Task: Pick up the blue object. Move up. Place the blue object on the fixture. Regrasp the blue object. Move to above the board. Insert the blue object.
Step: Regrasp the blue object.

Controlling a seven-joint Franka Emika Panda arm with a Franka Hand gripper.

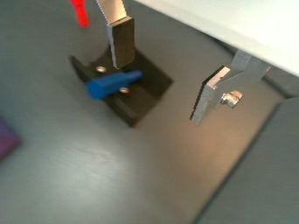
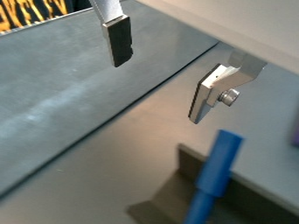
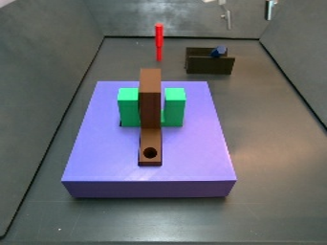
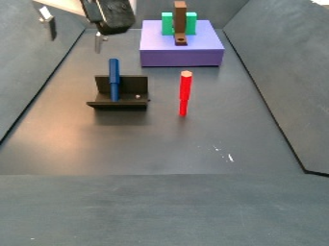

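Note:
The blue object (image 4: 114, 79) leans at a slant in the fixture (image 4: 118, 97), a small dark block. It shows in both wrist views (image 1: 114, 83) (image 2: 214, 179) and as a blue tip in a side view (image 3: 219, 52). The fixture also shows in other views (image 1: 138, 102) (image 3: 207, 64). My gripper (image 1: 163, 87) is open and empty, raised above and just beside the peg, not touching it. It also shows in the remaining views (image 2: 162, 86) (image 3: 247, 11) (image 4: 75, 32). The board (image 3: 153, 158) lies apart from the fixture, and also shows in a side view (image 4: 180, 53).
A thin red peg (image 4: 184, 93) stands upright on the floor beside the fixture, also seen in other views (image 3: 160, 41) (image 1: 79, 12). On the board sit a green block (image 3: 173, 105) and a long brown bar (image 3: 151, 110) with a round hole. Dark walls enclose the floor.

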